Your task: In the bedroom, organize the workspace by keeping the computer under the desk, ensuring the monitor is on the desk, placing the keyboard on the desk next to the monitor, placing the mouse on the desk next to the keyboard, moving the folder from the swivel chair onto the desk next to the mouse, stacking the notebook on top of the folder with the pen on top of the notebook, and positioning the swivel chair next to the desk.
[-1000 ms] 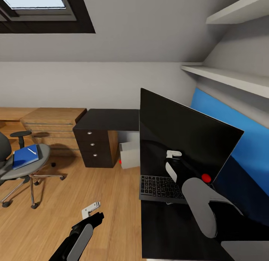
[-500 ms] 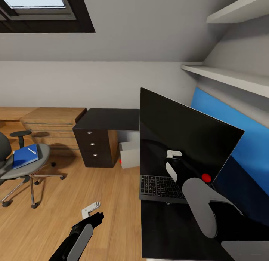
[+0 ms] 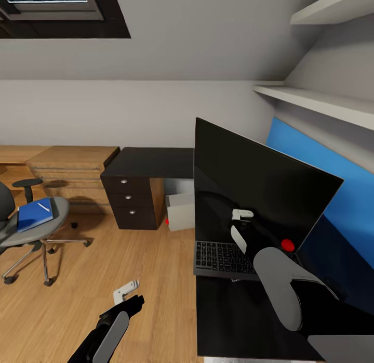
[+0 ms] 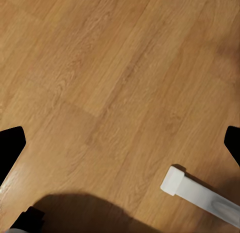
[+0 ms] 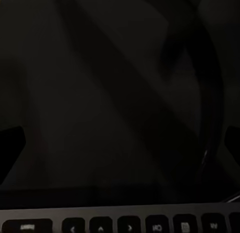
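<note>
The black monitor (image 3: pixel 259 191) stands on the glossy black desk (image 3: pixel 150 163), with the slim keyboard (image 3: pixel 221 256) lying right in front of it. Under the desk, next to the drawer unit, sits the grey computer (image 3: pixel 181 212). At the far left is the swivel chair (image 3: pixel 39 233); the blue folder (image 3: pixel 32 216) lies on its seat with the white pen (image 3: pixel 44 207) on top. The notebook and the mouse are out of view. My right gripper (image 3: pixel 241 214) hangs open just above the keyboard (image 5: pixel 125 225), close to the screen. Over the wooden floor, my left gripper (image 3: pixel 127 288) is open and empty.
A light-wood drawer chest (image 3: pixel 70 168) stands against the far wall left of the desk. A blue wall panel (image 3: pixel 332 186) and white shelves (image 3: pixel 322 103) run along the right wall. A white desk leg (image 4: pixel 200 195) stands close to the left gripper. Open floor lies between chair and desk.
The whole head view has shifted slightly, so the room sits a little higher in the picture. Both arms and all objects hold their places.
</note>
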You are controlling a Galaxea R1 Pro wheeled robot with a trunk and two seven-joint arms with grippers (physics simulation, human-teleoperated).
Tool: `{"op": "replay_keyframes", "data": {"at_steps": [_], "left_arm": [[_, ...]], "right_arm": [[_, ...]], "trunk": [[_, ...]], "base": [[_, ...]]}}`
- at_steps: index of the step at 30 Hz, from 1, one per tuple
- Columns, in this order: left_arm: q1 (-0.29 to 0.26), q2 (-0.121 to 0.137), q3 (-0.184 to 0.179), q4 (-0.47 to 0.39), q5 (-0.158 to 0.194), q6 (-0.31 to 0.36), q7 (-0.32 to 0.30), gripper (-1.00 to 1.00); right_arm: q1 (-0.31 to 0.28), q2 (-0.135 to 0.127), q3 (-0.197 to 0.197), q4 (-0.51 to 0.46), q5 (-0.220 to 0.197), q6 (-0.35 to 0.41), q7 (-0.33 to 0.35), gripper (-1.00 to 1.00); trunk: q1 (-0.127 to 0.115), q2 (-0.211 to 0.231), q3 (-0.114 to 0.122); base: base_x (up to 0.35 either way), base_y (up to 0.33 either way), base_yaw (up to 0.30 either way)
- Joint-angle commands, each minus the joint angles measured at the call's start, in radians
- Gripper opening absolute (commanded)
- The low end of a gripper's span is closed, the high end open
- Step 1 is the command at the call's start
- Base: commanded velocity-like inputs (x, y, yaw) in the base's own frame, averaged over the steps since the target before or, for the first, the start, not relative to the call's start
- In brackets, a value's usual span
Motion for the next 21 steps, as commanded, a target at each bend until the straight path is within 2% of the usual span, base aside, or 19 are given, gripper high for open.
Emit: {"op": "replay_keyframes", "data": {"at_steps": [1,21], "left_arm": [[-0.001,0.0,-0.002,-0.002,0.007,0.002,0.008,1.0],[0.0,0.001,-0.002,-0.002,0.007,-0.002,0.01,1.0]], "right_arm": [[0.0,0.001,-0.005,-0.002,0.003,0.005,-0.002,1.0],[0.001,0.002,-0.005,0.002,0.002,0.005,0.0,1.0]], "trunk": [[0.0,-0.001,-0.003],[0.0,-0.001,-0.033]], "base": [[0.0,0.0,0.0],[0.0,0.0,0.0]]}}
